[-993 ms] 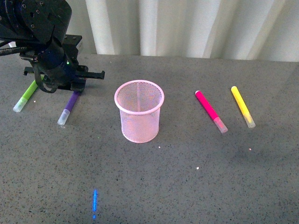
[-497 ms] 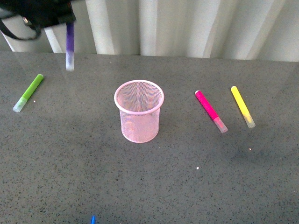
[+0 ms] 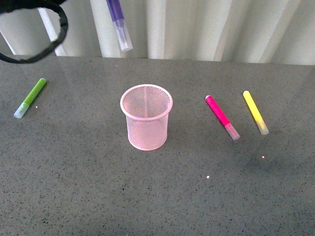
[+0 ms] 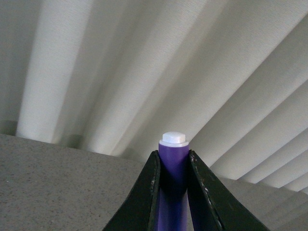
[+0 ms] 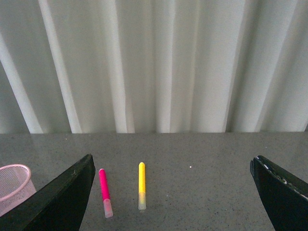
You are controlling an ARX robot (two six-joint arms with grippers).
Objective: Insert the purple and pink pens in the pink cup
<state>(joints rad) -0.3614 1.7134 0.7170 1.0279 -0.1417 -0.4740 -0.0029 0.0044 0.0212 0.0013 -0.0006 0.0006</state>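
Purple and smooth, the light, stiff purple pen (image 3: 119,25) hangs pinched in the left gripper (image 4: 173,155) close to its upper end, probably a slippery hold.

Setting: staged test bench, lab or studio type; exact room cannot tell. Evidence: grey speckled counter (image 3: 74,187); white pleated curtain (image 3: 206,29) backdrop at 12 o'clock; pink cup (image 3: 146,118) centre; green marker (image 3: 30,98) at 9 o'clock, pink pen (image 3: 221,117), yellow marker (image 3: 255,112) at 3 o'clock.

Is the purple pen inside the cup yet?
No, the purple pen hangs in the air, well above the rim of the cup and to its left in the front view.
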